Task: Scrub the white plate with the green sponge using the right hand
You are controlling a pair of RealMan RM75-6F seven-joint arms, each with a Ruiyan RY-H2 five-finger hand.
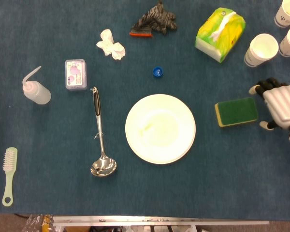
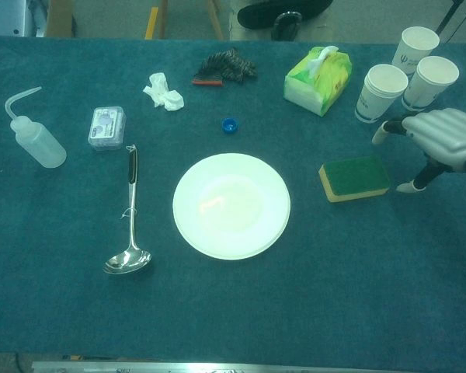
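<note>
The white plate (image 1: 160, 128) (image 2: 231, 205) lies bare near the middle of the blue cloth. To its right rests the green sponge (image 1: 236, 111) (image 2: 354, 178), green side up with a yellow base. My right hand (image 1: 276, 104) (image 2: 432, 142) hovers just right of the sponge, fingers apart and holding nothing. A small gap separates its fingertips from the sponge's right end. The left hand does not appear in either view.
Paper cups (image 1: 260, 50) (image 2: 380, 93) stand just behind the right hand, with a tissue pack (image 1: 220, 34) further left. A blue bottle cap (image 1: 157, 72) lies behind the plate, a ladle (image 1: 100, 136) to its left. Squeeze bottle (image 1: 36, 89), small box (image 1: 75, 74) and brush (image 1: 8, 175) sit far left.
</note>
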